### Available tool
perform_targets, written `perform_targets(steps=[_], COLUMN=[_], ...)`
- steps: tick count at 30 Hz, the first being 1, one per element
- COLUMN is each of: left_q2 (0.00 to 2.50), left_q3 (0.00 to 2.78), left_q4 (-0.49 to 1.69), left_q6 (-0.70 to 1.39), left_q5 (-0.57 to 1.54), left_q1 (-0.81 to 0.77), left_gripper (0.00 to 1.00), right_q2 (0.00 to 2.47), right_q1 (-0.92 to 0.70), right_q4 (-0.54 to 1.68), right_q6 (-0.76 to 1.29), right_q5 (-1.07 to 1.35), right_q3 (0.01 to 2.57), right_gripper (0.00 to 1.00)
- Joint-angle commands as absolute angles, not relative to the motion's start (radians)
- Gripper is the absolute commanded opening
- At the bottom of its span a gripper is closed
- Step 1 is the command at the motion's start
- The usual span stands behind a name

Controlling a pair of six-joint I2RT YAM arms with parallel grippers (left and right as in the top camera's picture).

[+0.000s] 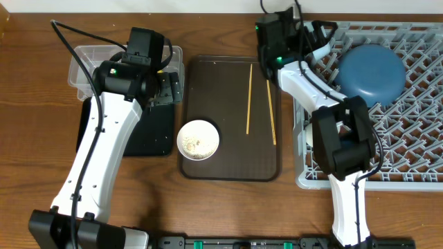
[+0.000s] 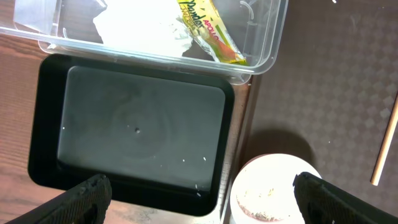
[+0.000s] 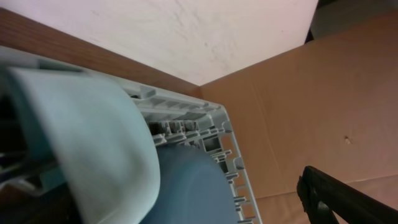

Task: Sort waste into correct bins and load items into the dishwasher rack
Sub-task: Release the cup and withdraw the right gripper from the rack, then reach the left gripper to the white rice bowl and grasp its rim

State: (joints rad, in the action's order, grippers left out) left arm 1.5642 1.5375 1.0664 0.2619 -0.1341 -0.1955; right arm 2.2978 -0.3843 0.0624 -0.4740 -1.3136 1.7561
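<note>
The grey dishwasher rack (image 1: 408,145) is sitting on the right side of the table. The brown serving tray (image 1: 228,162) is lying just beside its left edge, in the middle of the table. The large dark-blue bowl (image 1: 370,72) is resting upside down in the far part of the rack.

The black tray (image 2: 143,130) is lying left of the serving tray. The clear tub (image 2: 264,37) is standing just behind it, with their long sides close together.

The left gripper (image 2: 202,202) is hovering over the far part of the black tray. Its fingers (image 2: 81,196) are spreading wide and gripping nothing.

The right gripper (image 1: 313,36) is reaching over the rack's far left corner. One finger (image 3: 336,199) is showing well clear of the small light-blue bowl (image 3: 93,143), so the jaws are standing apart. The other finger is hidden. That bowl is standing on edge in the rack, leaning beside the dark-blue bowl.

The small white bowl (image 1: 199,139) is sitting upright on the near left part of the serving tray, with rice scraps inside. The crumpled tissue (image 2: 143,28) and the yellow-green wrapper (image 2: 208,31) are lying together in the clear tub. The two chopsticks (image 1: 249,97) are lying roughly parallel on the far right part of the serving tray. A few rice grains (image 2: 198,185) are lying scattered in the black tray.
</note>
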Motion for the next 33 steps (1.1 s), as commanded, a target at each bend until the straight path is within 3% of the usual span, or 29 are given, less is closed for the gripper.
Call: perform_targets(steps=[1, 10, 14, 20, 24, 33], left_q2=[1.57, 1.57, 1.57, 1.57, 1.57, 1.57], left_q3=[1.549, 1.549, 1.549, 1.549, 1.549, 1.549], left_q4=[1.069, 1.069, 1.069, 1.069, 1.053, 1.041], left_q6=[0.263, 0.263, 0.263, 0.263, 0.292, 0.314], left_q5=[-0.14, -0.14, -0.14, -0.14, -0.104, 0.099], left_q1=[-0.192, -0.192, -0.192, -0.192, -0.192, -0.194], left_gripper=[0.96, 0.96, 0.96, 0.96, 0.98, 0.98], right_q2=[2.301, 2.182, 2.082, 1.931, 1.888, 1.773], right_q1=[-0.407, -0.429, -0.429, -0.408, -0.375, -0.253], right_q4=[0.066, 0.073, 0.179, 0.595, 0.729, 0.872], right_q6=[-0.473, -0.464, -0.379, -0.035, 0.083, 0.11], right_q5=[-1.362, -1.279, -1.158, -0.516, -0.132, 0.139], right_q3=[1.758, 1.758, 1.758, 1.758, 1.758, 1.758], right_gripper=[0.99, 0.99, 0.99, 0.99, 0.99, 0.99])
